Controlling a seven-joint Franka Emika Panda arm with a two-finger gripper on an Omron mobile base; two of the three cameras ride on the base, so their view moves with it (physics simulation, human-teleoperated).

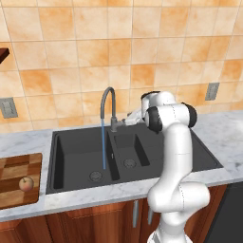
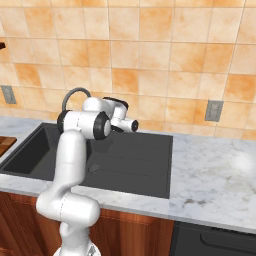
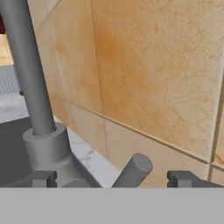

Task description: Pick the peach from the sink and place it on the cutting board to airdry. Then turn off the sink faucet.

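Orange tile wall, marble counter (image 1: 223,128). Peach (image 1: 26,183) on cutting board (image 1: 14,166); water running. Pincer (image 3: 111,179) released, faucet (image 1: 108,102) lever (image 3: 133,169) between tips, pointing 1 o'clock.

No readable text, labels, brands or numbers in any view. Checked the tile wall, wall outlets, counter, sink, faucet, cutting board and arm: all plain rendered surfaces, no markings.
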